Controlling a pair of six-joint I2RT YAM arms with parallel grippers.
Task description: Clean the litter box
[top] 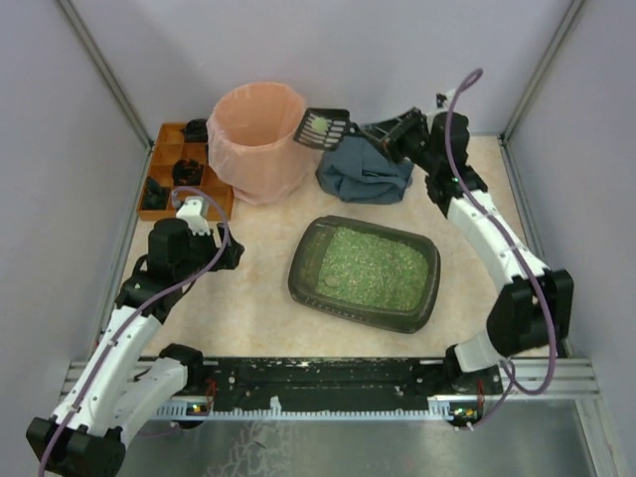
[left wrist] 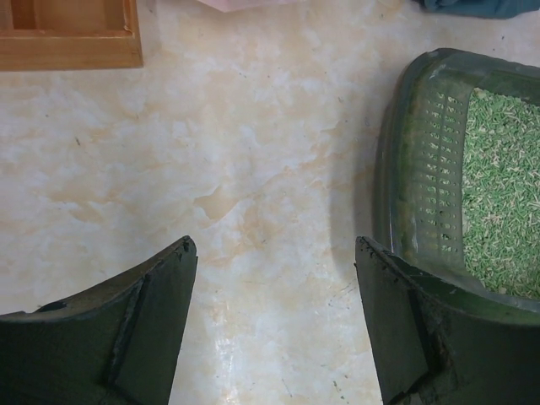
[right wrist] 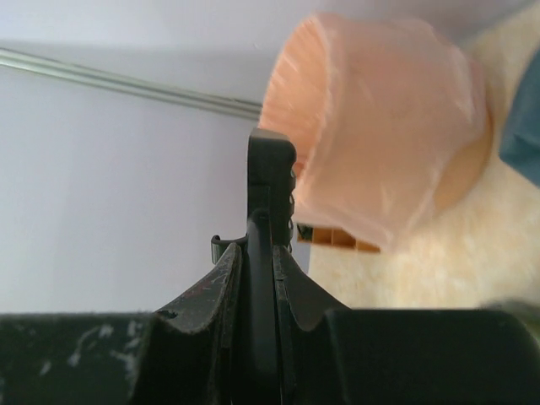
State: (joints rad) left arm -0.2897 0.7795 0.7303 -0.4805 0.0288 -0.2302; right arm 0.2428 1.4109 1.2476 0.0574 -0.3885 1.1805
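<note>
The litter box (top: 366,273), a dark olive-grey tray of green granular litter, lies mid-table; its left wall also shows in the left wrist view (left wrist: 422,169). My right gripper (top: 373,132) is shut on the handle of a black slotted scoop (top: 324,127), held in the air at the rim of the pink-lined bin (top: 260,139). In the right wrist view the scoop (right wrist: 270,181) stands edge-on between the jaws, with the bin (right wrist: 380,143) just beyond. My left gripper (top: 231,255) is open and empty, well above bare table left of the litter box; it also shows in the left wrist view (left wrist: 274,253).
An orange compartmented wooden tray (top: 149,204) with black parts sits at the back left, its corner in the left wrist view (left wrist: 76,51). A crumpled blue-grey cloth (top: 363,171) lies behind the litter box. Walls close in at the back and both sides.
</note>
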